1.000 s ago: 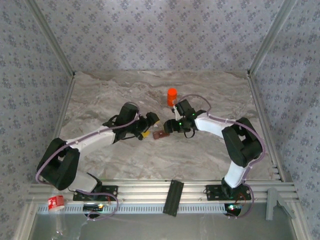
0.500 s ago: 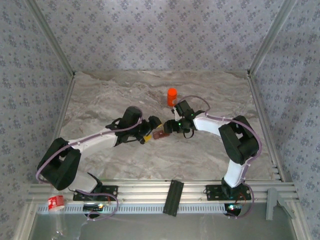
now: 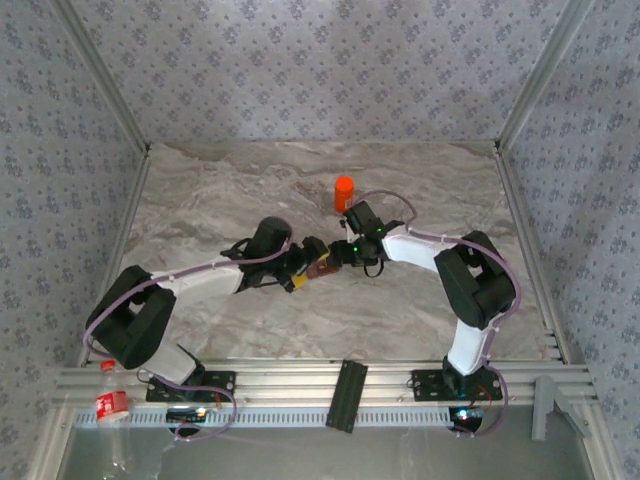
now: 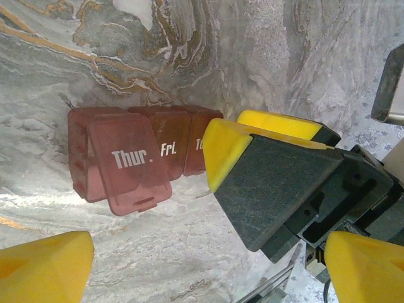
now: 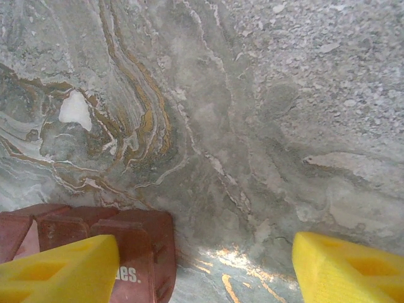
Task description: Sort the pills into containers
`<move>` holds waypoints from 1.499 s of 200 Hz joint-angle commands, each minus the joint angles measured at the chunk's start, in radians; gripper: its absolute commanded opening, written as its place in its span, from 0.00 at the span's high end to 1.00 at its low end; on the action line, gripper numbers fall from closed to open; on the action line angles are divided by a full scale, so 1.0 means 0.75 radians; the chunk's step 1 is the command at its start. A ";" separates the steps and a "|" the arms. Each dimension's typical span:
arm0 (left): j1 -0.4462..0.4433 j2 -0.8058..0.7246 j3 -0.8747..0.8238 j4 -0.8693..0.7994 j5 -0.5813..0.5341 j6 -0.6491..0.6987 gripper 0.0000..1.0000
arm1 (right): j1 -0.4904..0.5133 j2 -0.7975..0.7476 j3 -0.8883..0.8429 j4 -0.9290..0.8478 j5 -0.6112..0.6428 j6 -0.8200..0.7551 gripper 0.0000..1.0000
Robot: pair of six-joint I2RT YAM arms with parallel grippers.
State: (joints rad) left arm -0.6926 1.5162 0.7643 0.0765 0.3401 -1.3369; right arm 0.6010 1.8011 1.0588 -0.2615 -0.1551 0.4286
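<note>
Left gripper (image 4: 208, 268) and right gripper (image 5: 205, 266) both gape wide, holding nothing; right should close squarely on the end of the containers (image 4: 136, 154), so nothing skids

The containers (image 4: 136, 154) bear "Thur." and "Fri." in white.

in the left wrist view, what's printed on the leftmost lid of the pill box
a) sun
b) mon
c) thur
c, the leftmost lid of the pill box reads "Thur.", with "Fri." on the lid next to it.
</note>
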 commanded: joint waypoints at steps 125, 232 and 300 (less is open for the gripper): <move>0.053 0.063 0.129 0.122 -0.039 -0.001 0.05 | 0.053 0.086 0.020 -0.107 0.146 0.036 0.26; 0.122 0.110 0.163 0.141 -0.057 0.025 0.04 | 0.065 0.100 0.015 -0.102 0.150 0.046 0.26; 0.134 0.192 0.168 0.178 -0.047 0.028 0.04 | 0.071 0.102 0.022 -0.108 0.149 0.048 0.26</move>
State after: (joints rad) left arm -0.5964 1.6371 0.8730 0.1764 0.3054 -1.3285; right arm 0.6357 1.8206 1.0855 -0.2607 -0.0738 0.4568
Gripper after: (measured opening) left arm 0.958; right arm 0.737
